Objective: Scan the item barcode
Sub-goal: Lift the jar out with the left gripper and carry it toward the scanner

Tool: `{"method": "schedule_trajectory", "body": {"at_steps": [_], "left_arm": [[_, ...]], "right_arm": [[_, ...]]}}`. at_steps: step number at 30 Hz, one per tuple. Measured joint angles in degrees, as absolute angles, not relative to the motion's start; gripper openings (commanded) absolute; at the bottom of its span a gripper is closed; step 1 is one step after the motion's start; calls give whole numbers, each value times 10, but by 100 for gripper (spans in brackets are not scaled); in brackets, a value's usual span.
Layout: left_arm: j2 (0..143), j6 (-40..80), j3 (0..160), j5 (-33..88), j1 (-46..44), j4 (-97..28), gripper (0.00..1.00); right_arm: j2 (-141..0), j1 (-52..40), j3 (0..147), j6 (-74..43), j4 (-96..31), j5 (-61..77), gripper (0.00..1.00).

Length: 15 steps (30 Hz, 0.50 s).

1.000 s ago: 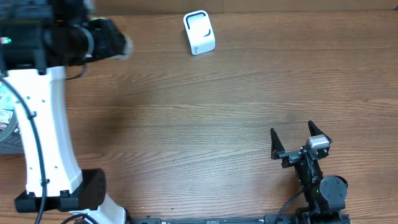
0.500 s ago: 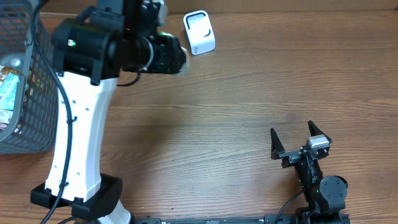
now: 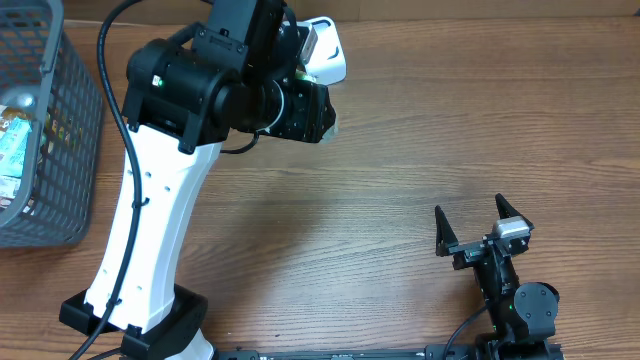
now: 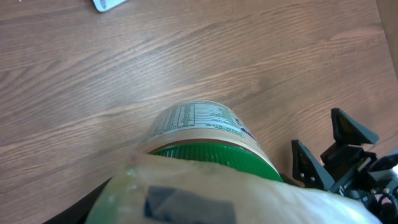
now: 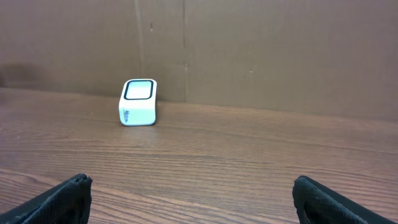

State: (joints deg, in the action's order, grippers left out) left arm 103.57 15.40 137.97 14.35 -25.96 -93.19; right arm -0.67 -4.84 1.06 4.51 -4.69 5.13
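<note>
The item (image 4: pixel 199 127) is a round tub with a green lid and a printed label, and it fills the bottom of the left wrist view. My left gripper (image 3: pixel 325 120) is shut on it above the table, a pale blurred finger (image 4: pixel 180 199) lying across the lid. From overhead the tub is hidden under the arm. The white barcode scanner (image 3: pixel 328 58) stands at the table's far edge, partly covered by the left arm, and it shows whole in the right wrist view (image 5: pixel 138 102). My right gripper (image 3: pixel 483 225) rests low at the front right, open and holding nothing.
A grey wire basket (image 3: pixel 60 150) with packaged goods stands at the left edge. The left arm's white column (image 3: pixel 150 230) rises from the front left. A brown wall (image 5: pixel 249 50) backs the table behind the scanner.
The left arm has swung from over the basket at the far left to the right, up to the scanner, carrying the item. The basket is now uncovered. The right arm has not moved.
</note>
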Motion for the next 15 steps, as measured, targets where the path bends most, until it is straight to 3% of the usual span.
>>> {"method": "schedule_trajectory", "body": {"at_steps": [7, 15], "left_arm": [[1036, 173, 1350, 141, -281, -933, 6], [1037, 242, 1222, 86, -308, -878, 11]], "right_arm": [[-7, -48, 11, 45, -47, 51, 100], [-7, -48, 11, 45, -46, 51, 100]]}}
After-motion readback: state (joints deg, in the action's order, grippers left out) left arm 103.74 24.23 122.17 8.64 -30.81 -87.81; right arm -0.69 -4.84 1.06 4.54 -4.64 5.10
